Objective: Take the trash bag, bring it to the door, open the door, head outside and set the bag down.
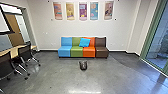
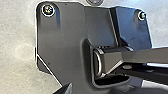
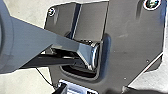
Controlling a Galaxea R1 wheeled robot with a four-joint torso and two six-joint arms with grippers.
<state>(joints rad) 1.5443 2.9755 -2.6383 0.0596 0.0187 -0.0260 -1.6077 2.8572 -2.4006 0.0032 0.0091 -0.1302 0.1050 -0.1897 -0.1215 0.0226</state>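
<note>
The trash bag [image 1: 83,65], dark and upright, with two peaks at its top, sits on the gray floor [image 1: 57,77] ahead of the robot. It stands apart from the sofa [image 1: 76,52], in front of its middle. The sofa is made of four sections side by side: light blue, green, orange and dark brown, counted from the robot's left. A bright blue cushion [image 1: 84,42] rests tilted against the backrests where the green and orange sections meet.

On the pale wall [image 1: 45,30] behind the sofa, five colorful panels [image 1: 83,11] hang in a row above it. To the robot's left, dark-backed chairs [image 1: 6,63] with wheeled metal legs stand beside a light-topped table [image 1: 15,50]; above them is part of a white screen [image 1: 3,22] with a dark frame. To the robot's right, a large glass pane [image 1: 160,37] is set in a green frame [image 1: 148,32] that reaches down to the floor. A curved line crosses the floor on that side, and light reflects off the floor near the robot.

In the left wrist view, the robot's own dark plate [image 2: 62,37] lies behind a jointed bar [image 2: 145,56]. Whether the jaws on either arm are open, closed or gripping anything cannot be told.
</note>
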